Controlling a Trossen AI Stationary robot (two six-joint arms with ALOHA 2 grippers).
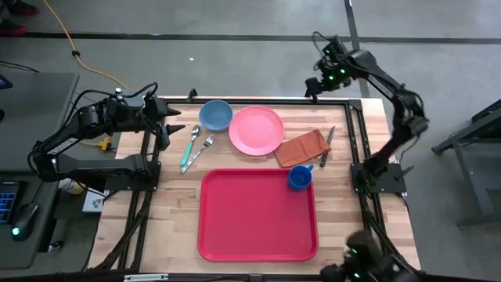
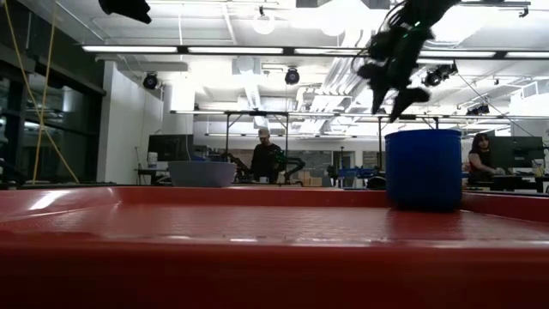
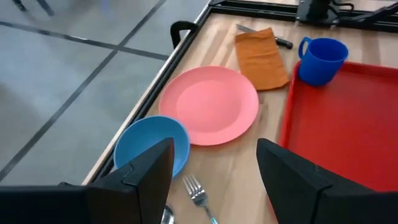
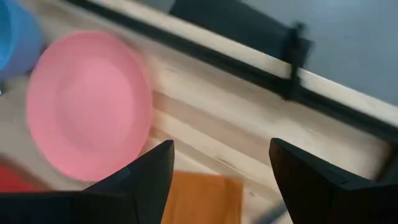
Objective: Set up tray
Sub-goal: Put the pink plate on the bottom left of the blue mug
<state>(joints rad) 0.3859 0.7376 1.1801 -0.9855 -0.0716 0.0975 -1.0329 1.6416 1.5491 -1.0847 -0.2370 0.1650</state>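
Observation:
The red tray (image 1: 258, 223) lies flat at the table's near middle. A blue mug (image 1: 300, 177) stands at its far right corner. Beyond the tray lie a pink plate (image 1: 256, 130), a blue bowl (image 1: 215, 115), a fork and spoon (image 1: 196, 147), an orange napkin (image 1: 301, 147) and a knife (image 1: 327, 145). My left gripper (image 3: 214, 149) hovers open above the table's left side near the cutlery, touching nothing. My right gripper (image 4: 221, 152) hangs open high over the far edge (image 1: 315, 84), just beyond the plate (image 4: 87, 102) and the napkin (image 4: 199, 199).
Black frame rails (image 1: 356, 133) run along the table's left, right and far edges. Bare wood shows left of the tray (image 1: 168, 211). In the room behind the table, people (image 2: 266, 159) sit at desks.

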